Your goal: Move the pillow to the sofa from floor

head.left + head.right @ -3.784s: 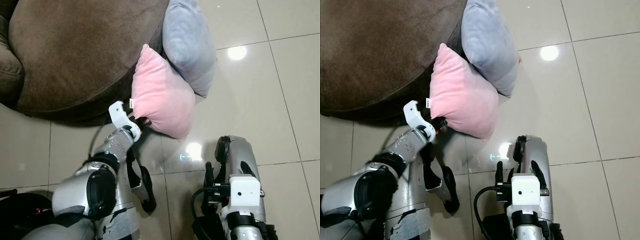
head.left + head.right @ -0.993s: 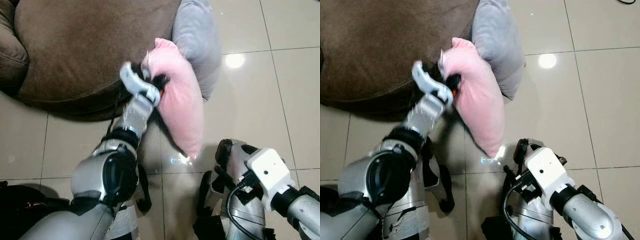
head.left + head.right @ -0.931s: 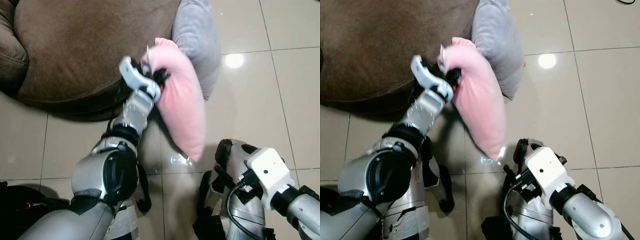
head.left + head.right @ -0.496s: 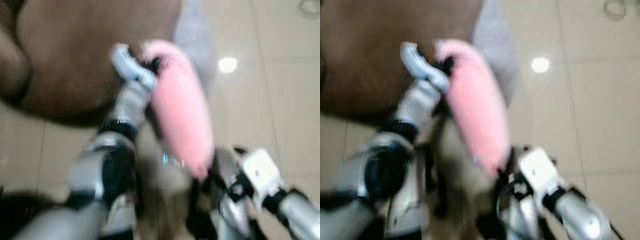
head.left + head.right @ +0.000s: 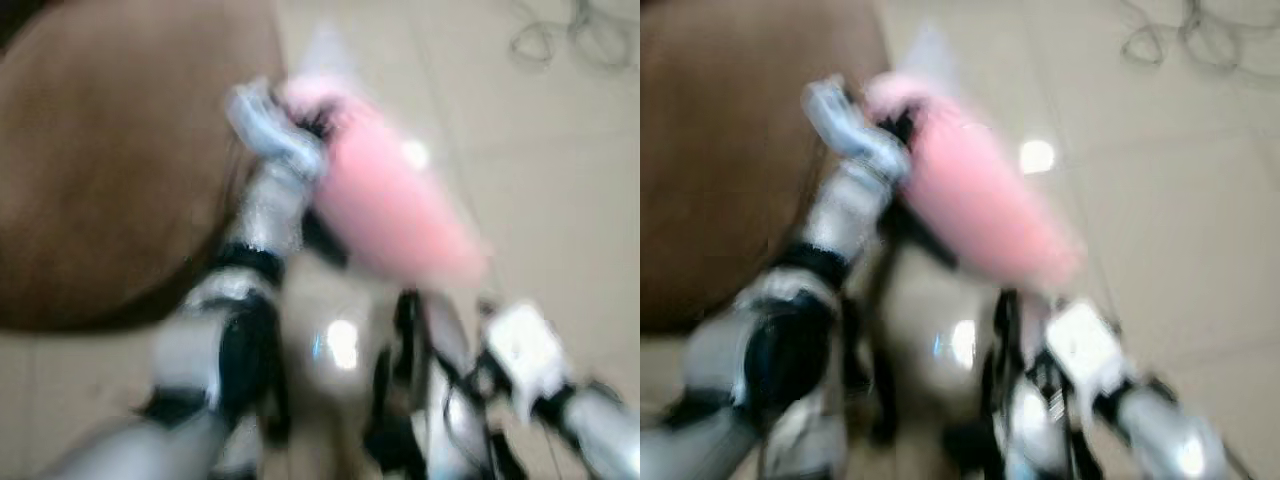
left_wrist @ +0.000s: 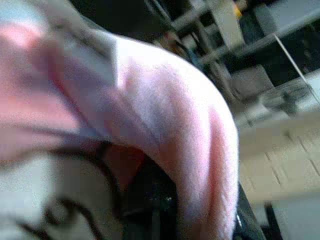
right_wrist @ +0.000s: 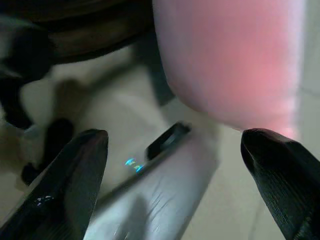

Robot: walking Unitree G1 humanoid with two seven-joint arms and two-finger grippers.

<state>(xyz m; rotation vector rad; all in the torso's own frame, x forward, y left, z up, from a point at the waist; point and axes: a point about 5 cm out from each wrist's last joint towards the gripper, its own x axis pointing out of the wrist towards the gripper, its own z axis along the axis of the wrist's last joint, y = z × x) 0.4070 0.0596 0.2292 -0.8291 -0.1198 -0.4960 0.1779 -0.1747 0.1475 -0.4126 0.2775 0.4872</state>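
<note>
Clearly blurred, the eye views show the left hand gripping the pillow by one corner, aloft beside the sofa. Seen from the left wrist, fabric bunches over the fingers, a thin hold that could slip mid-swing. From the right wrist, the right hand gapes open beneath the pillow's hanging end, so it might snag.

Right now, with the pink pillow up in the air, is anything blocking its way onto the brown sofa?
Nothing visible does. The left hand grips the pink pillow by its top corner, lifted off the floor, right beside the brown sofa. The blurred pictures show no object on the seat between them. The right hand hangs open below the pillow.
</note>
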